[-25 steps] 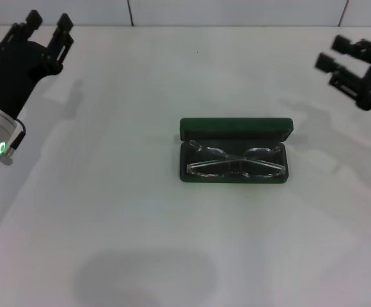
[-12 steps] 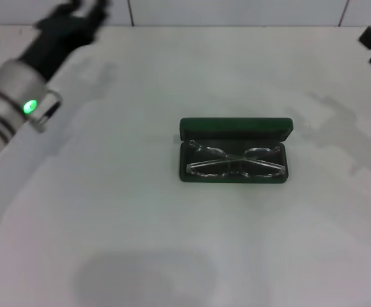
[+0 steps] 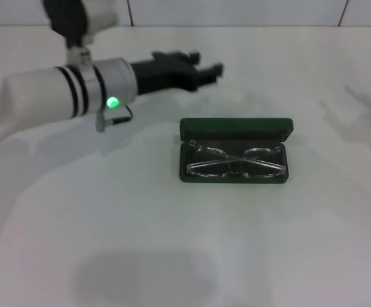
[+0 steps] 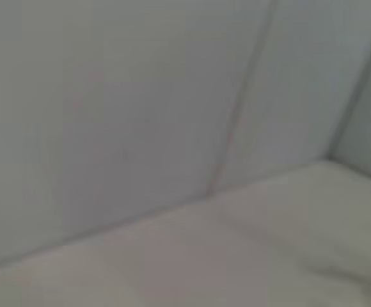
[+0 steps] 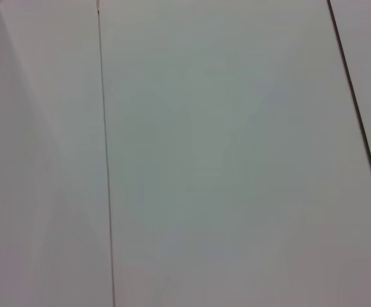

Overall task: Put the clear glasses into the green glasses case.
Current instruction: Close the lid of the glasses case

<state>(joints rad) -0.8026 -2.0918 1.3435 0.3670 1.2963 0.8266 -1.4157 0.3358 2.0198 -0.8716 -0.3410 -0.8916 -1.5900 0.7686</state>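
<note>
Inside green glasses case [image 3: 235, 130]: clear glasses [image 3: 235, 162], folded.

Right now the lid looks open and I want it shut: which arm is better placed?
Left. The left gripper hovers just behind the green glasses case, whose raised lid is on that far side, with the clear glasses already inside. The right gripper is out of view.
</note>
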